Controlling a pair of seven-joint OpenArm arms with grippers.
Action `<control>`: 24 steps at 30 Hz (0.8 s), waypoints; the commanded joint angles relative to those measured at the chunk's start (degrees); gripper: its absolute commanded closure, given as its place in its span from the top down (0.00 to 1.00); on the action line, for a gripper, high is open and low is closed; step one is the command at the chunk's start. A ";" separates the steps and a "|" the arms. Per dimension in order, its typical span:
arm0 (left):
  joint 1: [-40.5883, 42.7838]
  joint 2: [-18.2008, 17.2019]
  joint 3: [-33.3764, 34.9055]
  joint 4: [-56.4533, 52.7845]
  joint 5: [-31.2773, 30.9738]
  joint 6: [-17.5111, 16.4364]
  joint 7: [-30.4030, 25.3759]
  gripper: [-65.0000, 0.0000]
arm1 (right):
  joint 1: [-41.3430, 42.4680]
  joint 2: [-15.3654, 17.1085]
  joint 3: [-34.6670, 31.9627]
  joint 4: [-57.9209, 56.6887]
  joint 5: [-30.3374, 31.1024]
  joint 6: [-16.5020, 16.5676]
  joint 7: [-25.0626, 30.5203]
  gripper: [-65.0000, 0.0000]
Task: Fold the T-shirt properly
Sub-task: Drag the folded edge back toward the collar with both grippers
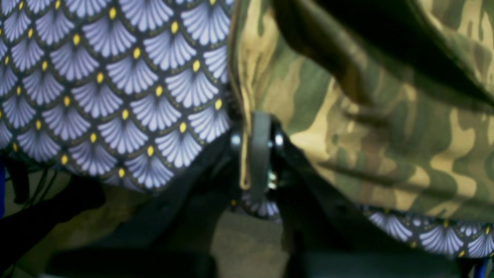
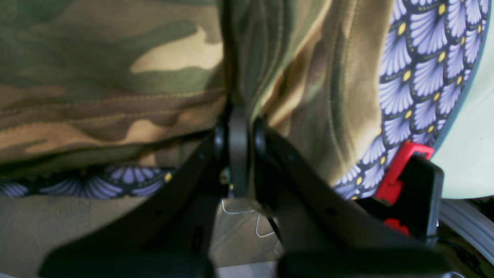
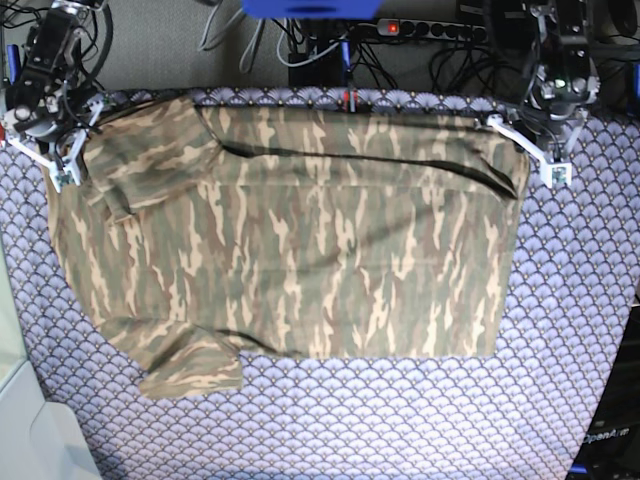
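The left claw (image 1: 256, 154) is clenched on a hem edge of the T-shirt (image 3: 300, 250) at the upper right of the base view; the right claw (image 2: 238, 154) pinches the shirt's fabric at the upper left. The T-shirt lies spread across the patterned cloth (image 3: 400, 420) covering the counter. Both wrist views are blurred, fingertips partly buried in folds. A red clip (image 2: 401, 170) shows at the lower right.

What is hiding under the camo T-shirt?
Under the T-shirt lies the fan-patterned cloth, showing all around it. Whatever lies beneath the shirt's middle is covered.
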 commanded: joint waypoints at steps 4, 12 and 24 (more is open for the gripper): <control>0.19 -0.65 -0.43 1.08 0.69 0.64 -1.19 0.31 | 0.20 0.73 0.37 0.82 -0.74 -0.05 -0.53 0.18; -0.16 -0.47 -2.01 1.17 0.69 -7.18 -1.37 0.62 | 3.01 -0.33 11.45 1.17 -0.74 -0.05 -0.61 0.50; -0.51 0.67 -6.85 0.99 0.60 -9.12 -1.37 0.62 | 7.14 -0.42 18.92 1.17 -0.74 -0.05 -2.37 0.50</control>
